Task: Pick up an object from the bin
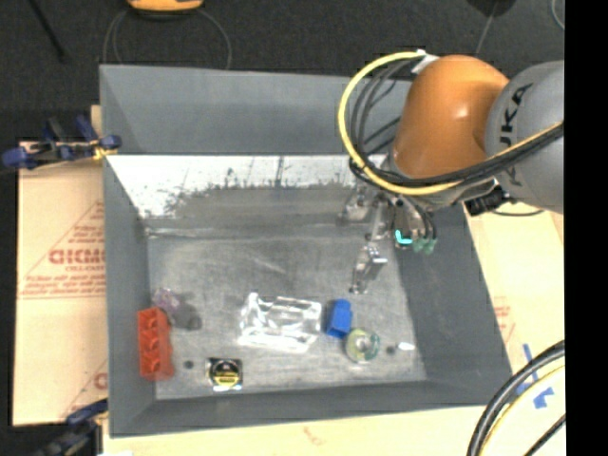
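Scuffed grey bin [237, 255], dark floor [285, 17] behind; gripper [364, 275] near blue block [338, 318].

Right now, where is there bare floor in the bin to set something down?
Bare: the far half of the bin floor, between the back wall and the clear packet, left of the gripper. Crowded: the near strip, from the red block to the blue block.

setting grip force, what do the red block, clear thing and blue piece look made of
Red block: likely moulded plastic, matte, even colour with ridges. Clear thing: probably thin glossy plastic; bin floor shows through, bright glints. Blue piece: plastic or foam, matte; cannot tell which.
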Motion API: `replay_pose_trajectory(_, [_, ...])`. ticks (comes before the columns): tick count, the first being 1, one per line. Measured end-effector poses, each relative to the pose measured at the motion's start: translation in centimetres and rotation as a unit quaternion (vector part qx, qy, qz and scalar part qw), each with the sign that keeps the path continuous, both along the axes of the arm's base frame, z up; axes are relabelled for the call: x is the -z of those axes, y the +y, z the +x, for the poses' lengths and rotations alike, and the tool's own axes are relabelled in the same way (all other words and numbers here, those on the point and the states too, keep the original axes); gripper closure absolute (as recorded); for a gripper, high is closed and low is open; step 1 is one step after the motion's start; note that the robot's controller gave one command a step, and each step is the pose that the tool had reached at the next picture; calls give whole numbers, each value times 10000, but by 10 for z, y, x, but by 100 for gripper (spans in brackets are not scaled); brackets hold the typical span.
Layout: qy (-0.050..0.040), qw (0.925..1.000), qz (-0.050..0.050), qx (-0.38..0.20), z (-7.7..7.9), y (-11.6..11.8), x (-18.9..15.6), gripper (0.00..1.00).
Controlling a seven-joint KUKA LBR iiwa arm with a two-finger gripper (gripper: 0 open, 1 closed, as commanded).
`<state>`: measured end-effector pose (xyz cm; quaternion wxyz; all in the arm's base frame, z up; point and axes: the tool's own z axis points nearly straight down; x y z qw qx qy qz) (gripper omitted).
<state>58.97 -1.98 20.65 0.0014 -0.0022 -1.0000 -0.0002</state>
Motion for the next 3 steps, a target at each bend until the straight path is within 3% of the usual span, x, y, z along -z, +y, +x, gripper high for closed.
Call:
replay_pose_trajectory(1, [29,9989,3,-463,-57,31,87,0])
replay_pose_trajectory(2, [-10,10000,6,-27,-48,48,127,0])
replay_pose_trajectory(3, [-41,10000,1,-30,-46,47,125,100])
